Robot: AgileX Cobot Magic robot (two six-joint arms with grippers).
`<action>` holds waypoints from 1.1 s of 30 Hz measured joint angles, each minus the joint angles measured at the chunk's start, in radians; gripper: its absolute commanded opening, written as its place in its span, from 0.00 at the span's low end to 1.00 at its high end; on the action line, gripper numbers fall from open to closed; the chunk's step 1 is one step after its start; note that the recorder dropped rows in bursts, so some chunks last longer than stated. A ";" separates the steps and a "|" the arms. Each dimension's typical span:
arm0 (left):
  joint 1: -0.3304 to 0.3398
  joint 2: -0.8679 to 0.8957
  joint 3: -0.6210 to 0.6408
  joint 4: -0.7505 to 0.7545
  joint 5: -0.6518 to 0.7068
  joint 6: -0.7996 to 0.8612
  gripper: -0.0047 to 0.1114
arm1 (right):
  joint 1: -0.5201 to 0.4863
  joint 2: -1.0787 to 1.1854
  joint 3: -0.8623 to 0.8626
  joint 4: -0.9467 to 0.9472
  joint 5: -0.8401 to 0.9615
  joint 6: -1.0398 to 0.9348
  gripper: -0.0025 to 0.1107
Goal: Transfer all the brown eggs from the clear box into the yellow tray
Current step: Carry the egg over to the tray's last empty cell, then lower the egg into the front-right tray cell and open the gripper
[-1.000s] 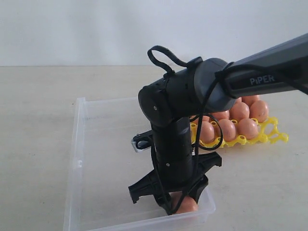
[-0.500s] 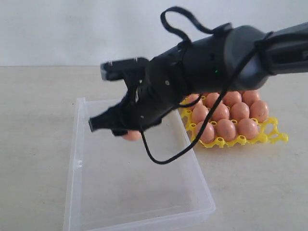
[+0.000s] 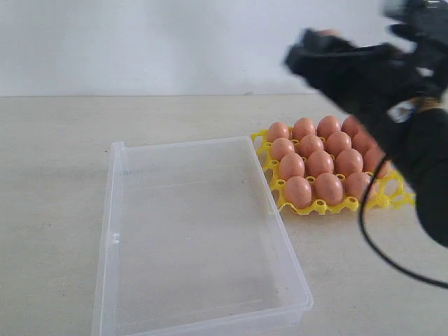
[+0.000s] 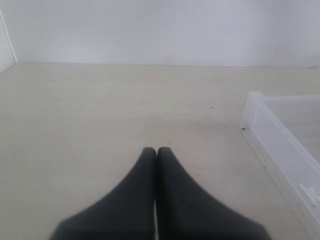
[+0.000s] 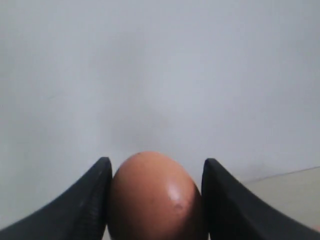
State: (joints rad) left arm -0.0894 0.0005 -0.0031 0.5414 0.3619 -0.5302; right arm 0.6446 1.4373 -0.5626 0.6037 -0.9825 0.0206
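Note:
My right gripper (image 5: 157,161) is shut on a brown egg (image 5: 154,197), with the pale wall behind it. In the exterior view the right gripper (image 3: 316,45) is blurred and held high at the upper right, above the yellow tray (image 3: 393,199). Several brown eggs (image 3: 320,162) fill the tray's cups. No eggs are left in the clear box (image 3: 196,231), which lies to the left of the tray. My left gripper (image 4: 156,150) is shut on nothing, low over the bare table, with the clear box's corner (image 4: 256,107) off to one side.
The pale table (image 3: 56,161) extends around the box and tray, with a white wall (image 3: 140,42) behind. A black cable (image 3: 392,259) loops down from the right arm in front of the tray's right end.
The right gripper took the last egg from the box's near corner, lifted it across the box, then swung up and right above the tray. The box is now empty.

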 measured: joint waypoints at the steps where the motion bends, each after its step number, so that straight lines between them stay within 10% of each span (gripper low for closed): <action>1: 0.000 0.000 0.000 0.000 0.000 0.000 0.00 | -0.059 -0.008 0.019 0.089 -0.050 -0.068 0.02; 6: 0.000 0.000 0.000 0.000 0.000 0.000 0.00 | -0.442 -0.016 0.045 0.062 0.039 -0.185 0.02; 11: 0.000 0.000 0.000 0.000 0.000 0.000 0.00 | -0.824 -0.015 0.045 -0.934 0.255 0.495 0.02; 18: 0.000 0.000 0.000 0.000 0.000 0.000 0.00 | -1.261 0.127 0.004 -1.839 -0.192 1.053 0.02; 33: 0.000 0.000 0.000 0.000 0.000 0.000 0.00 | -0.989 0.416 -0.121 -1.959 0.112 0.922 0.02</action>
State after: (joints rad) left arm -0.0894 0.0005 -0.0031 0.5414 0.3619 -0.5302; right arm -0.3445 1.8534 -0.6839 -1.3557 -0.8702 0.9426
